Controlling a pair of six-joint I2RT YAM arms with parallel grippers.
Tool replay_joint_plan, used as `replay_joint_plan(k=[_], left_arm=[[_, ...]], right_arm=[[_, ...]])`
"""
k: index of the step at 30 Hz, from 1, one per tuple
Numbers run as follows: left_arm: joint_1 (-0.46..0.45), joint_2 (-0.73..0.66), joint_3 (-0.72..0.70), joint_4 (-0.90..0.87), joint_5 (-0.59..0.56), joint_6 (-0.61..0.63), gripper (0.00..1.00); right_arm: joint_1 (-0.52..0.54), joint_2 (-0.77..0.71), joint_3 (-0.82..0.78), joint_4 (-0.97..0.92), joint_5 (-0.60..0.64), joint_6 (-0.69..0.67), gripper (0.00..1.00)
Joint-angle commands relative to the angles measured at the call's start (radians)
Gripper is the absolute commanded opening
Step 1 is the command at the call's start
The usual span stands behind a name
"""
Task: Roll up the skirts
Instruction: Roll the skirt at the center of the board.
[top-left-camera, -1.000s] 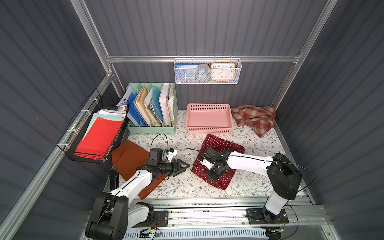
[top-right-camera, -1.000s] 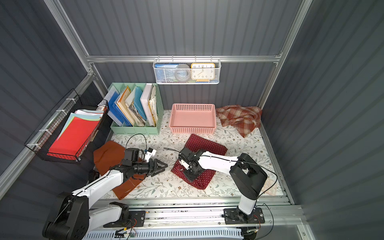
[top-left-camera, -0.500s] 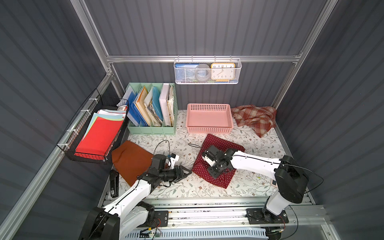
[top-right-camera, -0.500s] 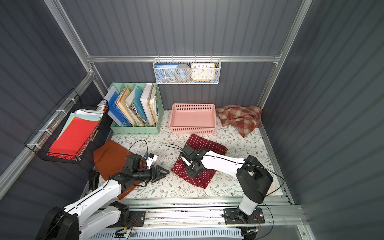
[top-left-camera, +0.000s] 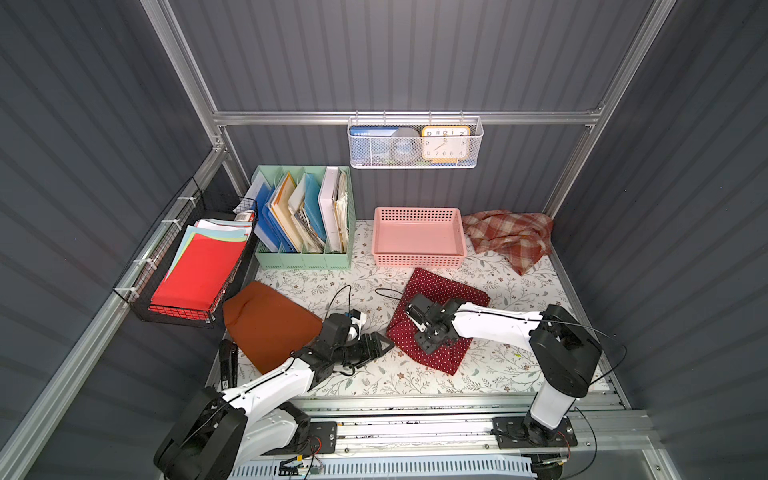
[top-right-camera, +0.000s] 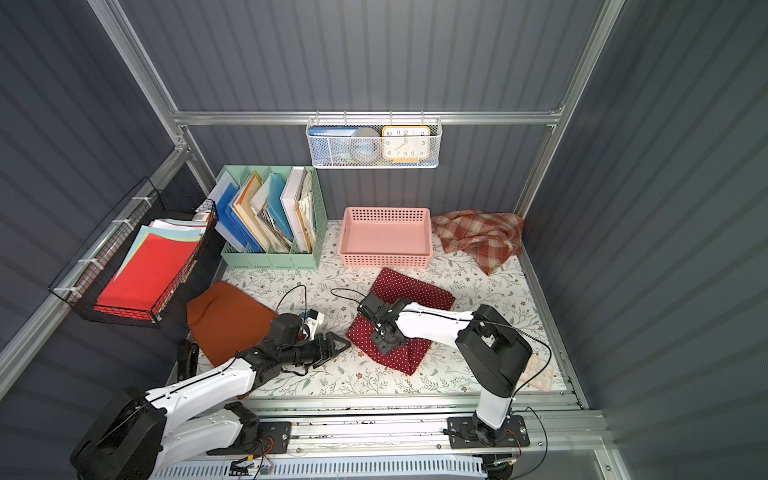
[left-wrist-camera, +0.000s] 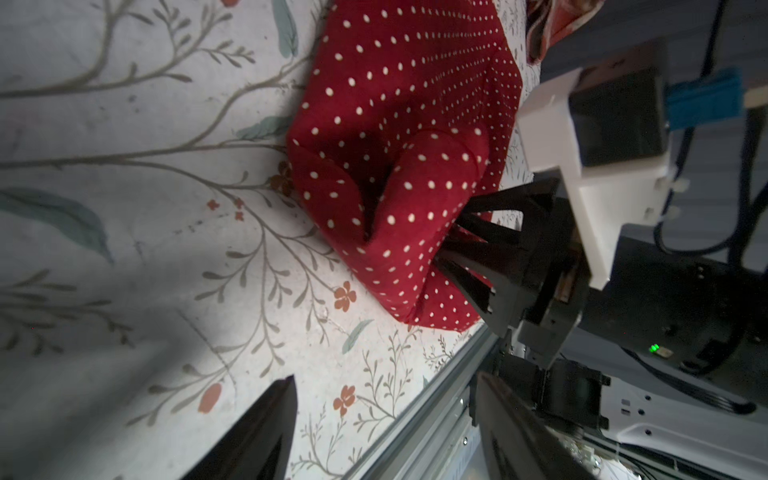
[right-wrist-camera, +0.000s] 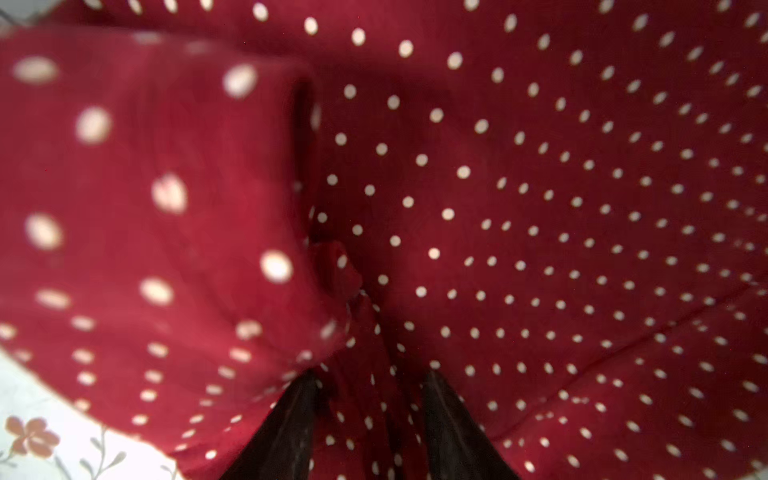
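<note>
the dotted skirt (top-left-camera: 444, 291) is lying just in front of the pink basket (top-left-camera: 417, 259); the right claw (right-wrist-camera: 370, 386) is part open at its folded edge, likely to start the roll, while the left claw (top-left-camera: 376, 347), farther from the basket, is gaping empty, ready to help.

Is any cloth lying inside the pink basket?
No, the pink basket shows only its bare floor; the plaid skirt lies beside it.

clock face (top-right-camera: 405, 143) in white wire basket (top-right-camera: 432, 160), top view: hour numbers 10 11 12 1 2 on top, 9 left, 3 right, 8 7 6 5 4 below | blue box (top-right-camera: 332, 133) beside it: white print, too small to read
</note>
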Motion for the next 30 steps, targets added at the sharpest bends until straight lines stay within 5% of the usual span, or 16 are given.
replay_joint_plan(k=[1,8,11,17,23,30], left_arm=[[-0.029,0.043,-0.007,0.108,-0.126,-0.025,0.73],[-0.152,0.106,-0.014,0.309,-0.272,-0.102,0.80],[-0.204,0.125,0.041,0.234,-0.353,-0.066,0.80],[-0.217,0.287,0.041,0.259,-0.406,-0.080,0.78],[-0.229,0.436,-0.030,0.534,-0.504,-0.139,0.79],[-0.239,0.553,-0.022,0.662,-0.547,-0.166,0.78]], right_arm=[[-0.003,0.011,-0.034,0.049,0.003,0.036,0.48],[-0.003,0.025,-0.055,0.066,-0.064,0.036,0.47],[-0.003,0.017,-0.062,0.070,-0.062,0.034,0.47],[-0.004,-0.008,-0.056,0.060,-0.066,0.028,0.47],[-0.005,-0.009,-0.064,0.066,-0.073,0.030,0.47],[-0.008,-0.005,-0.076,0.066,-0.065,0.038,0.47]])
